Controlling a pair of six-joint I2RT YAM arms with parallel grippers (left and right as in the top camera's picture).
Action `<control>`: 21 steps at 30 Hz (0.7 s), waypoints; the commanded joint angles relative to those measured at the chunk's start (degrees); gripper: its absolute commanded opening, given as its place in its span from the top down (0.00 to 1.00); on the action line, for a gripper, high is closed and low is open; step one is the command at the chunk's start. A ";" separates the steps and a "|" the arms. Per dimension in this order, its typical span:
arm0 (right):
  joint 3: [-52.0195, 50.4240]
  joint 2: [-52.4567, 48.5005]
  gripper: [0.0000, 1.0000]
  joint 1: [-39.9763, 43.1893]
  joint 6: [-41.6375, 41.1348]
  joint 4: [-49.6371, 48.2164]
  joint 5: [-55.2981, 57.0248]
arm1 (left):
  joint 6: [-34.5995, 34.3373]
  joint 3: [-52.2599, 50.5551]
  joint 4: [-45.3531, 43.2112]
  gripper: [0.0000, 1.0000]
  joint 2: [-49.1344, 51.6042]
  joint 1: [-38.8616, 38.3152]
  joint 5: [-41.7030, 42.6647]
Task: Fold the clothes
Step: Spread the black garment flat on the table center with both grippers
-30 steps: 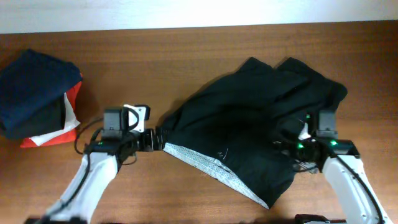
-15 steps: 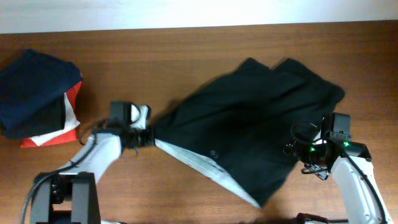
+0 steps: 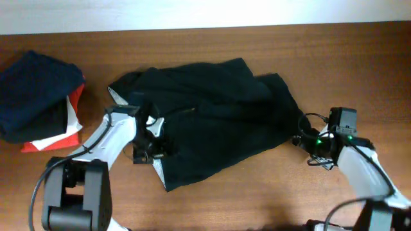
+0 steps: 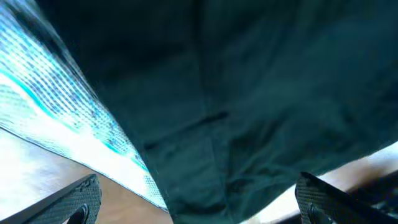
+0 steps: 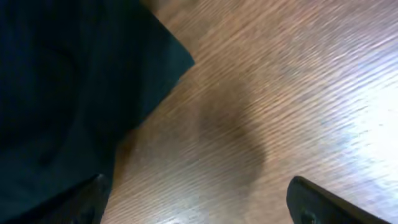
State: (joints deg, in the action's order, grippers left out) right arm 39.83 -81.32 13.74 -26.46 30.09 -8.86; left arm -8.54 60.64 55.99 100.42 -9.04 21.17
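A black garment (image 3: pixel 212 115) lies crumpled across the middle of the table, with a strip of white lining (image 3: pixel 158 172) showing at its lower left edge. My left gripper (image 3: pixel 153 146) is over the garment's left part. In the left wrist view its jaws (image 4: pixel 199 208) are wide open above the black cloth (image 4: pixel 249 93) and the lining (image 4: pixel 68 137). My right gripper (image 3: pixel 303 140) is at the garment's right edge. In the right wrist view its jaws (image 5: pixel 199 208) are open over bare wood, with the cloth (image 5: pixel 62 81) to the left.
A stack of folded clothes (image 3: pixel 35 90) sits at the far left, navy on top with black and red-white pieces under it. The wooden table (image 3: pixel 257 199) runs to a white wall at the back.
The garment has been pulled left and turned, with the white lining still showing along its left edge. The left gripper now sits open on the cloth. The right gripper is now off the cloth at its right edge.
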 commanded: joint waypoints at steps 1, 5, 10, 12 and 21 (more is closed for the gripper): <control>0.46 -6.23 0.08 0.15 -1.49 -7.58 -3.61 | -2.82 -3.74 -1.79 0.11 0.57 -0.09 2.71; 0.48 -8.31 0.22 0.17 -1.46 -9.44 -2.93 | -2.82 -8.00 -13.84 0.41 0.57 -0.07 8.66; 0.48 -8.31 0.74 0.28 -1.46 -4.59 4.26 | -2.71 -6.95 -7.67 0.99 0.44 1.01 8.59; 0.50 -8.31 0.86 0.28 -1.49 -2.08 7.26 | 0.24 -2.12 4.63 1.00 -1.68 7.02 7.56; 0.48 -8.31 0.73 0.26 -1.44 4.02 8.31 | 0.02 -1.73 13.07 1.00 -8.17 11.72 1.46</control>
State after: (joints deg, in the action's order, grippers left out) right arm 41.63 -88.66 13.74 -28.01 33.04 -2.35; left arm -9.02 58.37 67.46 93.30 2.61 23.66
